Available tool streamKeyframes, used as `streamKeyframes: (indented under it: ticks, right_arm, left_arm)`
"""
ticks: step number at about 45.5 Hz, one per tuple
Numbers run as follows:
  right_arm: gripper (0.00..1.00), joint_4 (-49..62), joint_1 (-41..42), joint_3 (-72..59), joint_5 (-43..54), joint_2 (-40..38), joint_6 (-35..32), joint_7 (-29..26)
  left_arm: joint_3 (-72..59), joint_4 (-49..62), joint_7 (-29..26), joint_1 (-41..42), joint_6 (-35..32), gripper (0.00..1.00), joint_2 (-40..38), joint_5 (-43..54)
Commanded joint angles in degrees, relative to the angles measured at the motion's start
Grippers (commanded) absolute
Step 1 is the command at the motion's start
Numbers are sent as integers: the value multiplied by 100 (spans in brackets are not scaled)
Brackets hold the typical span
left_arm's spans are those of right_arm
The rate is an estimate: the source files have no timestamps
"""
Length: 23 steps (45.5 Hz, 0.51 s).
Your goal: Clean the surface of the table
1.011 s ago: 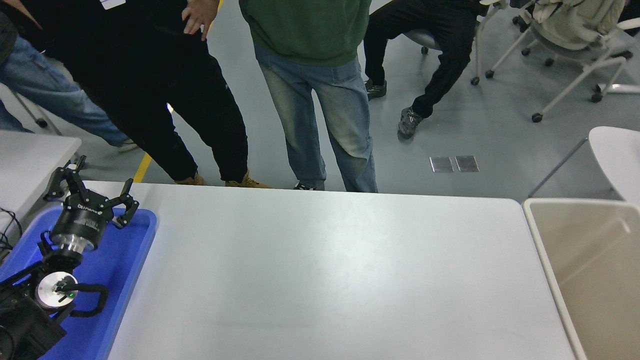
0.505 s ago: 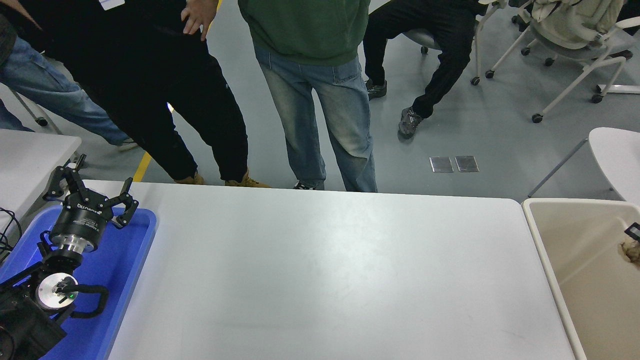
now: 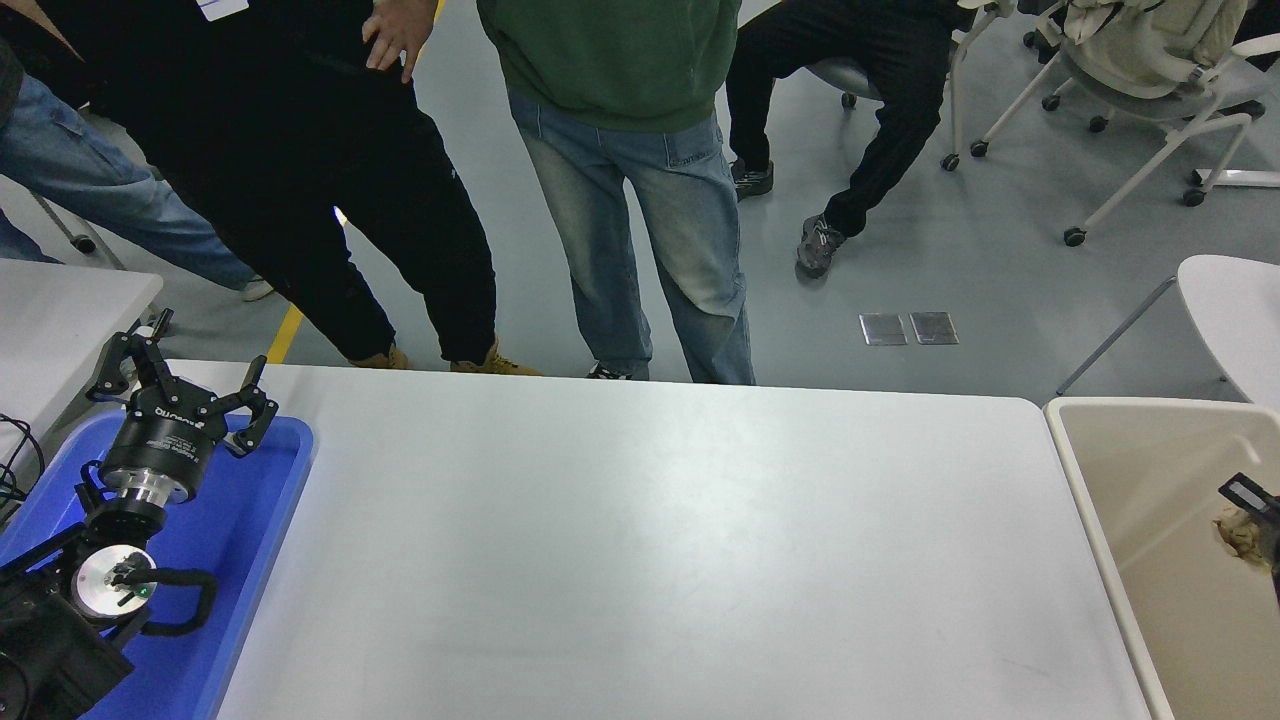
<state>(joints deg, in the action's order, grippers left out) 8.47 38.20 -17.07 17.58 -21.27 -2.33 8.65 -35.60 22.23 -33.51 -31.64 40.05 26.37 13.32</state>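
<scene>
The table surface (image 3: 640, 540) fills the middle of the view, white and bare, between the blue tray (image 3: 265, 520) at its left end and the beige bin (image 3: 1130, 470) at its right. Earlier the bin showed nothing of the robot; now the right gripper (image 3: 1250, 520) has edged in from the right side, over the bin, with a crumpled tan scrap (image 3: 1240, 535) at its tip. Whether the jaws clamp it I cannot tell. That suggests waste going into the bin. The left gripper (image 3: 185, 385) sits parked over the tray, fingers spread, empty. 4 people (image 3: 620, 180) wait at the far side.
</scene>
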Motion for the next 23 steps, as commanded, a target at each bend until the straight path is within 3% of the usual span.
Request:
streamKeyframes:
  ticks: [1, 23]
  right_arm:
    - [100, 14, 65, 248, -88, 0, 14, -13]
    - [100, -3, 91, 318, -430, -70, 31, 110]
  left_arm:
    - [0, 1, -6, 0, 2, 100, 0, 4]
    - [0, 1, 3, 0, -6, 100, 0, -5]
